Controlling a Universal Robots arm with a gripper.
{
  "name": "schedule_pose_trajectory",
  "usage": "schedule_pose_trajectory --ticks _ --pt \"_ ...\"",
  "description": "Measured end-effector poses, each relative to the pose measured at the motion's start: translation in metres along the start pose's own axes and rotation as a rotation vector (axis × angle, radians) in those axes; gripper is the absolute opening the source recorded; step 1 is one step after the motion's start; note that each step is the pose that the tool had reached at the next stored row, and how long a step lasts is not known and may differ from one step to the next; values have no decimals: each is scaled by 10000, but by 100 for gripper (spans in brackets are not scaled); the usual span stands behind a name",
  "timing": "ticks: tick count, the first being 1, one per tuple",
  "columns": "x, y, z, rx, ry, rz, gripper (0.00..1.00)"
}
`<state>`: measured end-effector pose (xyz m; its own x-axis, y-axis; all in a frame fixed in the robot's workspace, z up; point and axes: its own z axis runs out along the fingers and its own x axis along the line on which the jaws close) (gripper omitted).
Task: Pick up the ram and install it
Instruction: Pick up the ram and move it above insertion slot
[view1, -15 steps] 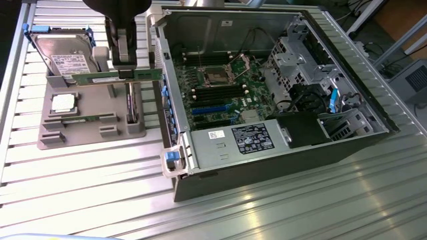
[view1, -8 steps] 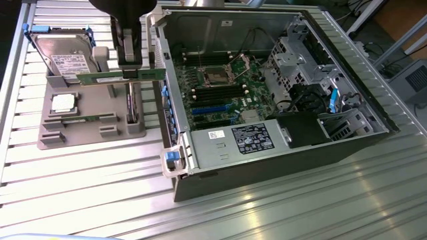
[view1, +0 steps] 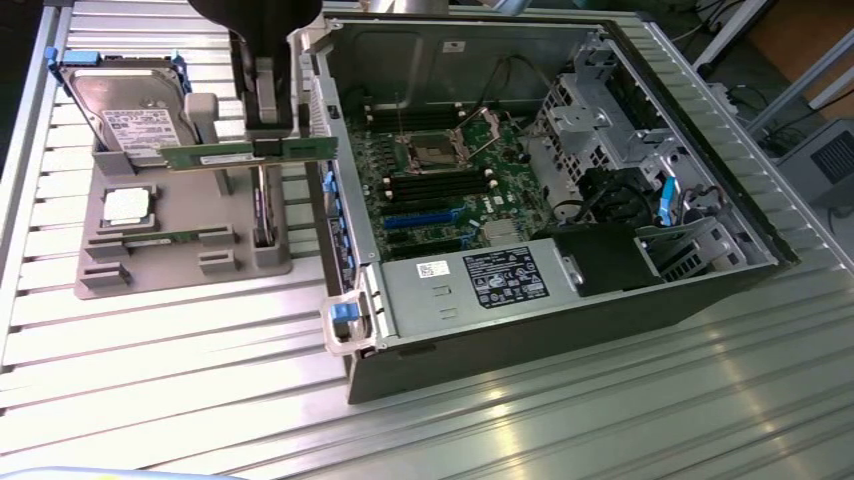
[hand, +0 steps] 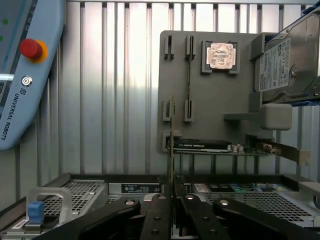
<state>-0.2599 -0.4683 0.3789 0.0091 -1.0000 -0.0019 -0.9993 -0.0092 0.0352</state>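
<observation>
The ram is a thin green stick, held level in the air above the grey holder, just outside the open computer case on the exterior view's left. My gripper comes down from above and is shut on the stick near its middle. In the wrist view the ram shows edge-on as a thin line running out from between my black fingers, with the gripper shut on it. The motherboard's black memory slots lie inside the case.
On the holder sit a hard drive, a square silver processor, a dark expansion card and another thin stick in its slots. A teach pendant with a red button lies on the ribbed metal table.
</observation>
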Motion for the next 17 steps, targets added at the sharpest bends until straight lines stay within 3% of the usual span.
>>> schedule_pose_trajectory --ticks 17 --pt "2 -173 -6 0 30 1 13"
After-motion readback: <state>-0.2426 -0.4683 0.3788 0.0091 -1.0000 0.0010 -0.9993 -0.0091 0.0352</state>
